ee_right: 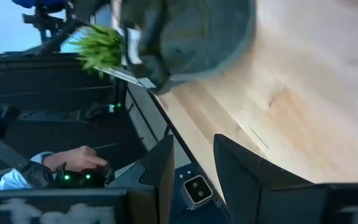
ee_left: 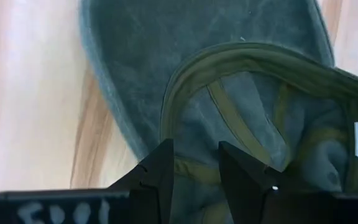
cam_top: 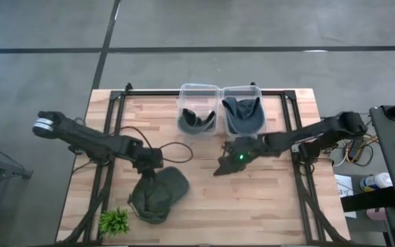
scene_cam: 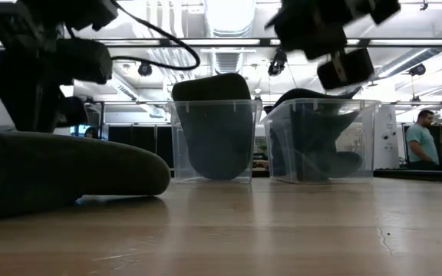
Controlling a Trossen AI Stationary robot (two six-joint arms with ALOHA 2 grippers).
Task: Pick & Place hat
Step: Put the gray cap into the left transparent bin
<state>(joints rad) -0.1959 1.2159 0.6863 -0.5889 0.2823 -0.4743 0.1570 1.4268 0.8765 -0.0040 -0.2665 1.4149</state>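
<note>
An olive-green cap (cam_top: 159,195) lies upside down on the table's near left part, its inside and sweatband (ee_left: 185,74) facing up. My left gripper (cam_top: 149,160) is right over the cap's far end, open. In the left wrist view (ee_left: 194,155), one finger stands outside the rim and one inside the crown. My right gripper (cam_top: 223,165) hovers open above the table's middle, near the bins and high up in the low view (scene_cam: 336,46). It holds nothing. The right wrist view shows the cap (ee_right: 185,37) farther off. My left gripper comes at the cap from above, its fingers (ee_left: 160,171) standing on either side of the sweatband rim (ee_left: 169,134) at the cap's far end. I cannot tell whether they touch it. The cap rests on the table.
Two clear plastic bins stand at the far edge. The left bin (cam_top: 199,108) holds a dark hat and so does the right bin (cam_top: 243,108). A small green plant (cam_top: 114,221) sits at the near left corner. A cable (cam_top: 177,147) loops behind the left arm. People show beyond the table (scene_cam: 420,138).
</note>
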